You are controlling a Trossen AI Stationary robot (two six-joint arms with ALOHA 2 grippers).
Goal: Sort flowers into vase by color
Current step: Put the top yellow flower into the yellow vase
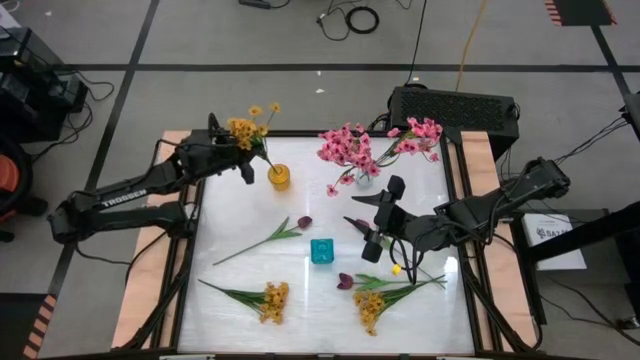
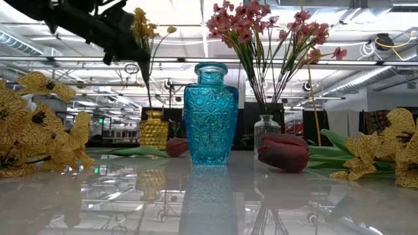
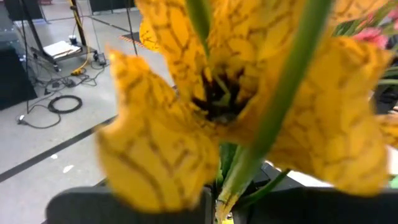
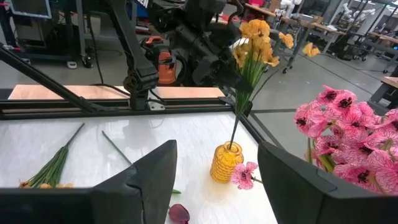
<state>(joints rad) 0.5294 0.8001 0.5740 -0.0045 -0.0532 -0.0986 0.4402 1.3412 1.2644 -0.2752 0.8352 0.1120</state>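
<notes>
From above, we read "TROSSEN" in white along the left arm. The left gripper (image 1: 238,150) sits at the table's far left among the yellow sprig (image 1: 252,127) whose stem drops into the yellow vase (image 1: 279,178); we cannot tell here how its fingers stand. The pink flowers (image 1: 352,148) fill a clear vase (image 1: 364,178) at the far middle. The right gripper (image 1: 382,222) hovers right of the blue vase (image 1: 321,251), fingers spread wide and holding nothing. A maroon bud (image 1: 303,222) lies left of it, another maroon bud (image 1: 346,281) in front, and two yellow sprigs (image 1: 272,301) lie along the near edge.

At table height, the blue vase (image 2: 210,114) stands centre, the yellow vase (image 2: 153,130) and clear vase (image 2: 266,130) behind it, one bud (image 2: 283,152) on each side of it.

The left wrist view is filled by a yellow blossom (image 3: 205,106) and green stem just past the fingers.

From the right wrist, the two dark fingers (image 4: 146,183) stand far apart; the yellow vase (image 4: 226,162) lies beyond them, untouched.
</notes>
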